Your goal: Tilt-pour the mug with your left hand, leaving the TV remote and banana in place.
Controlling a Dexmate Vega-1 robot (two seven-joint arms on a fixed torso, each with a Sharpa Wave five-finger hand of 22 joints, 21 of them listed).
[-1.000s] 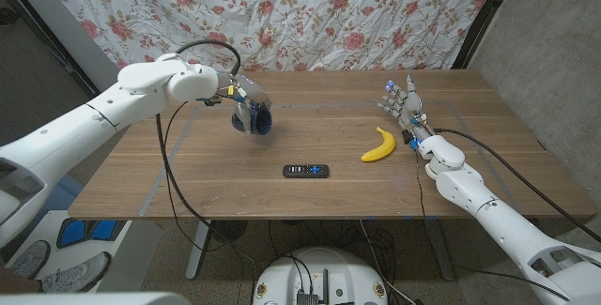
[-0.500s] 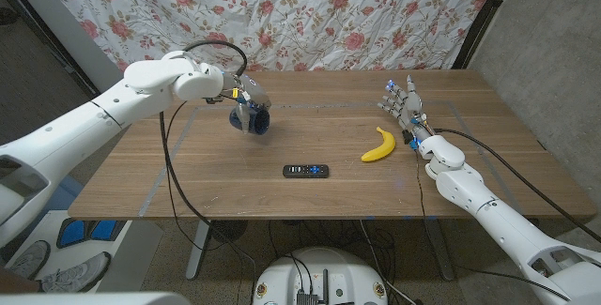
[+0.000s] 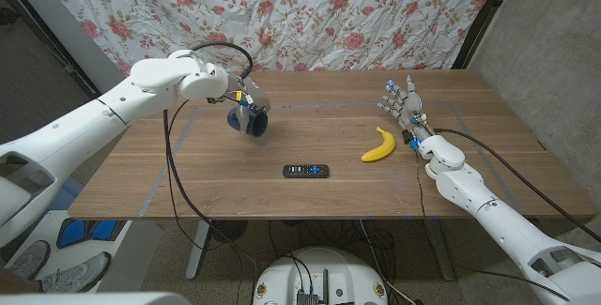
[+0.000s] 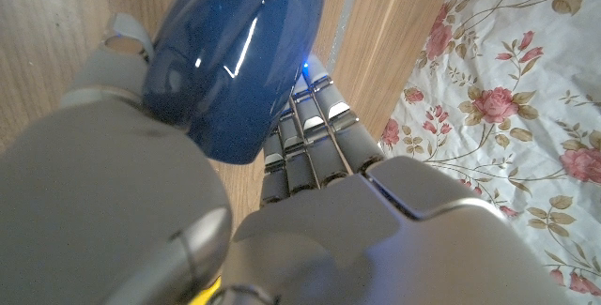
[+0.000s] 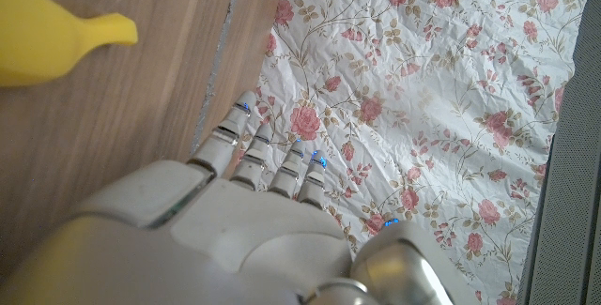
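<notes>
Mug (image 3: pixel 251 120) tilted in left hand (image 3: pixel 240 99)

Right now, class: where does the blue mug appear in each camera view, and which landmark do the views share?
Head view: mug tilted in the left hand, table's left rear.
Left wrist view: mug upper centre, gripped.
Right wrist view: not in it.
Shared landmark: floral curtain.

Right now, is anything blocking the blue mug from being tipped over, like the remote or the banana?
Nothing visible does. The left hand holds the mug tilted above bare table. The TV remote and banana lie well apart from it, toward the right hand.
</notes>
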